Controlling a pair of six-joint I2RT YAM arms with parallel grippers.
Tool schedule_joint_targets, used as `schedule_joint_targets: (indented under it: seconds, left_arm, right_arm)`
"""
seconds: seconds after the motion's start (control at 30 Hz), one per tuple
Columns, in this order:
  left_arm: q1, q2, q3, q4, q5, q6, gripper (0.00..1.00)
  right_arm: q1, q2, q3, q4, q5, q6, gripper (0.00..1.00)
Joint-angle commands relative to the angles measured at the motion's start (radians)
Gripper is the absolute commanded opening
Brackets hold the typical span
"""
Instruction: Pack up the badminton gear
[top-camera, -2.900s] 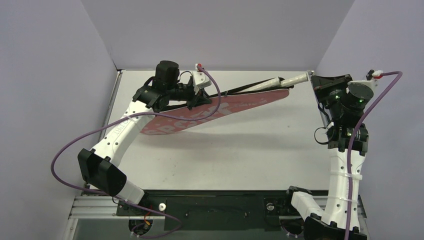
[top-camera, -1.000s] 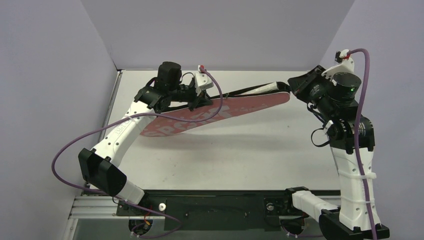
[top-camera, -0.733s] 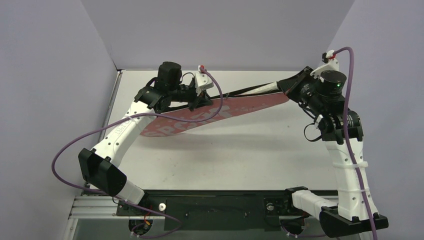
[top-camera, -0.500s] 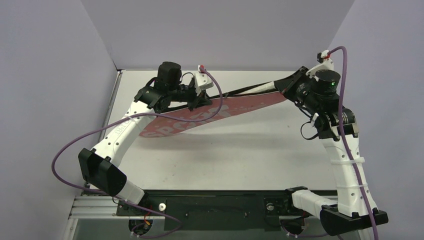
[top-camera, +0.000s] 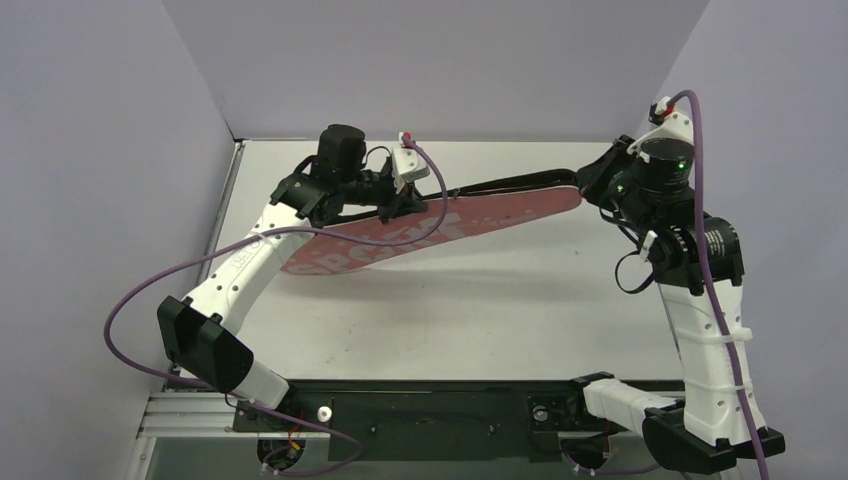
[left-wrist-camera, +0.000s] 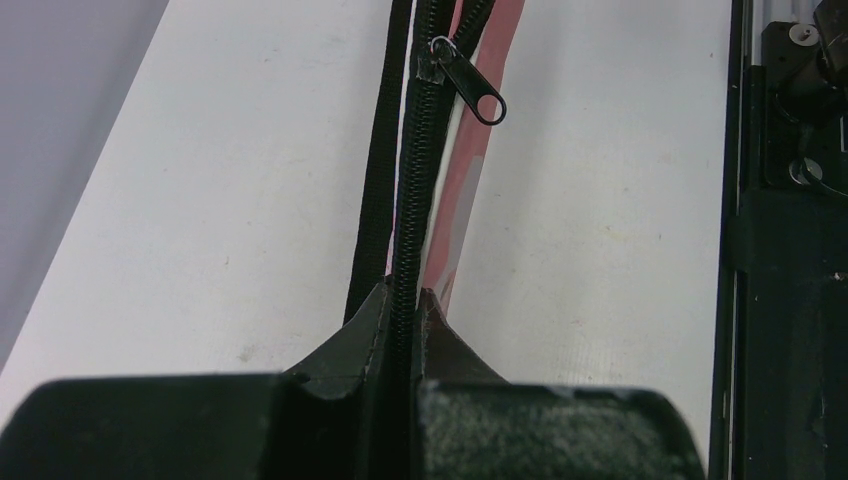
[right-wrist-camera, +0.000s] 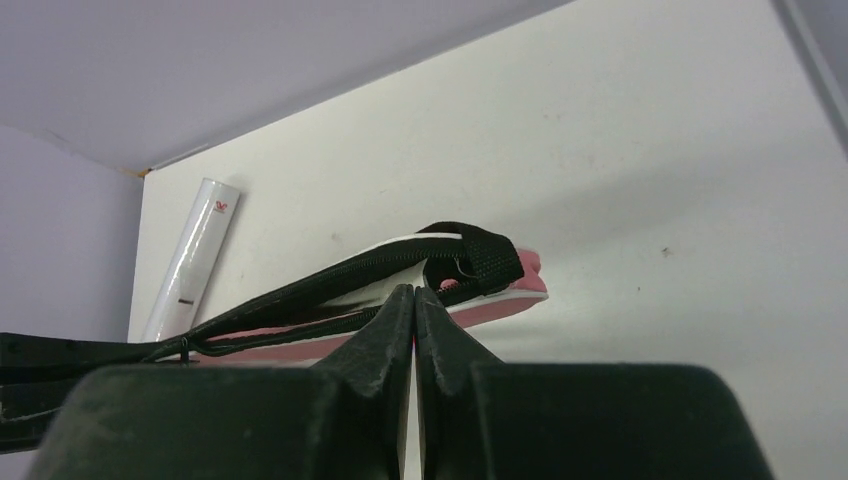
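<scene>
The pink cover (top-camera: 440, 225), lettered SPORT in white and edged with a black zipper (left-wrist-camera: 412, 200), stretches slantwise across the far table (top-camera: 480, 310). The left hand (left-wrist-camera: 403, 300) pinches its zipper edge. The right hand (right-wrist-camera: 414, 292), fingers pressed together, sits at its narrow end.

Plain lavender walls (top-camera: 450, 60) close in the white table (top-camera: 480, 300) behind and on both sides; a black rail (top-camera: 430, 410) edges its near side.

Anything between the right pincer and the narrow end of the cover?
Nothing visible. The right pincer, shut, has its tips at the black edge of the cover; the white tube lies off to the side.
</scene>
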Motion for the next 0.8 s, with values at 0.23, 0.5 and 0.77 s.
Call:
schedule_joint_targets:
  seconds: [0.23, 0.5, 0.77]
  left_arm:
    - [-0.006, -0.029, 0.053, 0.120, 0.040, -0.006, 0.00]
    - [-0.024, -0.019, 0.062, 0.103, -0.002, 0.013, 0.00]
    - [-0.042, -0.013, 0.066, 0.112, -0.090, 0.007, 0.00]
  right_arm:
    - [0.040, -0.008, 0.003, 0.144, -0.153, 0.044, 0.00]
    - [0.126, -0.076, -0.282, 0.405, -0.448, 0.240, 0.53]
    - [0.133, -0.153, -0.671, 0.937, -0.578, 0.592, 0.60]
